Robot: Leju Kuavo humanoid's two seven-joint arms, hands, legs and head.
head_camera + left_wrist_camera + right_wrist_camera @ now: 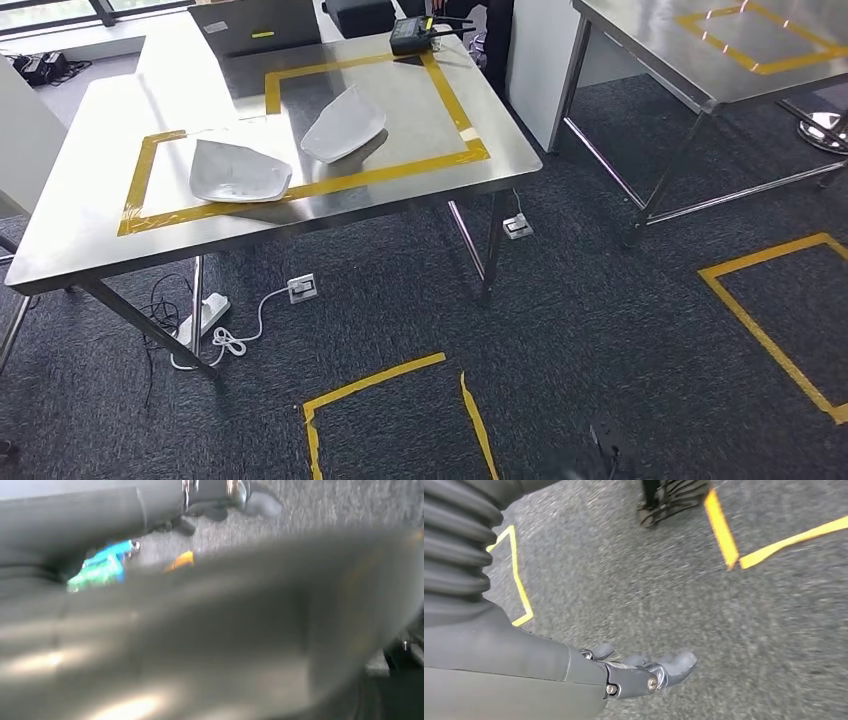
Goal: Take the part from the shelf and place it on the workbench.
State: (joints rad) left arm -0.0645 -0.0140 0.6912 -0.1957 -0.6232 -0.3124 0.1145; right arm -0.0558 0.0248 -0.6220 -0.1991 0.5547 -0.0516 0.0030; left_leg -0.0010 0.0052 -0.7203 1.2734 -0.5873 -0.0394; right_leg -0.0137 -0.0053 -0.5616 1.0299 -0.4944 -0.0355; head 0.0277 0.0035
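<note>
Two white curved parts lie on the steel workbench point(90, 130) inside a yellow tape frame, one point(238, 172) at the front left and one point(343, 124) beside it toward the middle. My right hand point(644, 672) hangs over the dark carpet with its fingers point(681, 662) stretched out and nothing in them. My left hand point(225, 497) is also above carpet, its fingertips point(262, 504) apart and bare. A large blurred grey surface point(225, 630) lies close to the left wrist camera; I cannot tell what it is.
A black device point(415, 35) and a grey box point(255, 25) sit at the workbench's far end. A second steel table point(720, 50) stands at the right. Power strips point(205, 315) and cables lie under the workbench. Yellow tape squares point(400, 400) mark the carpet.
</note>
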